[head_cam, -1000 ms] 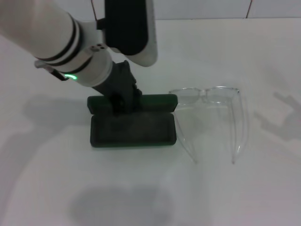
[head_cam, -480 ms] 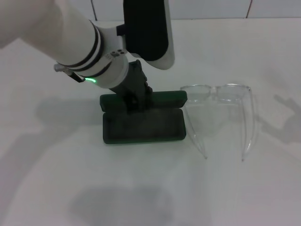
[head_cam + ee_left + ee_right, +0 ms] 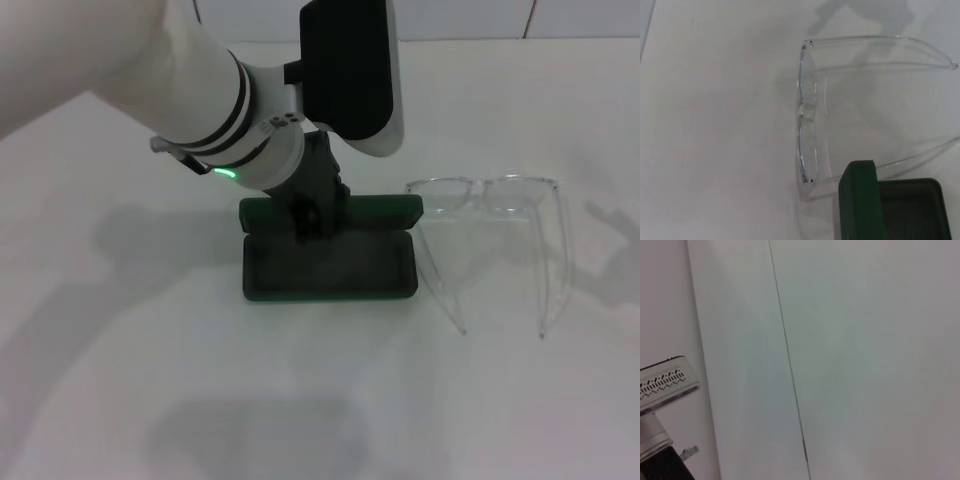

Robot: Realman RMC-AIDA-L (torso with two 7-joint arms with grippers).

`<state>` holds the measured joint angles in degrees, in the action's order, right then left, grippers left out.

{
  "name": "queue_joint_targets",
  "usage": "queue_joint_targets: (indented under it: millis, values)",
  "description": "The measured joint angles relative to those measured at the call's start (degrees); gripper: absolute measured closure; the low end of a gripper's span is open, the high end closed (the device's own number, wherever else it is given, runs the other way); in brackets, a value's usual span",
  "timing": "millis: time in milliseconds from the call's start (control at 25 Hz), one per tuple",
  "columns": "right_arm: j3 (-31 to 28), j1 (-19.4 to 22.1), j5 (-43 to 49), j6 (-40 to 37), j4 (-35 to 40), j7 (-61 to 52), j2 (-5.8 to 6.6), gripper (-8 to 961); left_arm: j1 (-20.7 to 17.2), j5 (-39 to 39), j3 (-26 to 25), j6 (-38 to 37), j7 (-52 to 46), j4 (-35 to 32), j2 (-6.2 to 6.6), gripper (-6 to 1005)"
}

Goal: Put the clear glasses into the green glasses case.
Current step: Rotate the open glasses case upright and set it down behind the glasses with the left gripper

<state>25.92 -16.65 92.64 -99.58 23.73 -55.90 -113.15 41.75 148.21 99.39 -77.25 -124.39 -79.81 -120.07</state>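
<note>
The green glasses case [image 3: 330, 268] lies open on the white table, dark inside, with its lid [image 3: 375, 210] raised along the far edge. My left gripper [image 3: 312, 208] comes down from the upper left and its dark fingers sit on that lid, shut on it. The clear glasses [image 3: 495, 235] lie just right of the case with both arms unfolded towards me, the nearer arm touching the case's right end. The left wrist view shows the clear glasses [image 3: 810, 105] and a corner of the green glasses case [image 3: 890, 210]. My right gripper is out of view.
The white table [image 3: 320, 400] spreads around the case and glasses. A tiled wall runs along its far edge [image 3: 530, 20]. The right wrist view shows only a pale wall panel [image 3: 840, 360] and a bit of robot hardware [image 3: 665, 385].
The left gripper has moved right with the case, and the case has slid right across the table. The clear glasses have shifted right along with it.
</note>
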Motion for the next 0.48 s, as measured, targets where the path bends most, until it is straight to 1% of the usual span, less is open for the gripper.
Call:
queue_joint_targets:
  millis: [480]
  values:
    - [0.0, 0.28, 0.0, -0.07, -0.05, 0.59, -0.06, 64, -0.12, 0.01, 0.13, 2.48, 2.52, 1.07, 0.0, 785]
